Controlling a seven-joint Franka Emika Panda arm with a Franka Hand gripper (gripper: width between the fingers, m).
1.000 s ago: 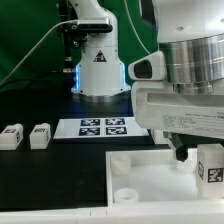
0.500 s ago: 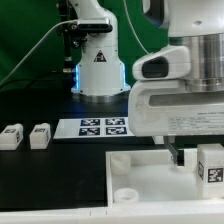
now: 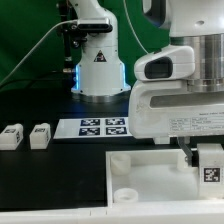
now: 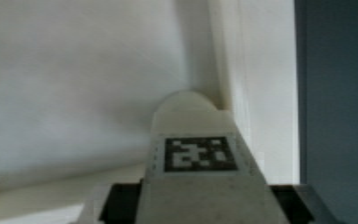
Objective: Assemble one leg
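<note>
Looking down, you see your gripper (image 3: 207, 157) clamped on a tagged leg (image 4: 201, 150) over the white panel (image 3: 150, 170), exterior view's right.

One small white leg (image 3: 211, 166) with a black-and-white square tag is sitting between the fingers of the end effector (image 3: 209, 158), over the white panel. Two more legs (image 3: 11, 137) (image 3: 40, 136) are lying side by side on the dark surface, well apart from it.
</note>
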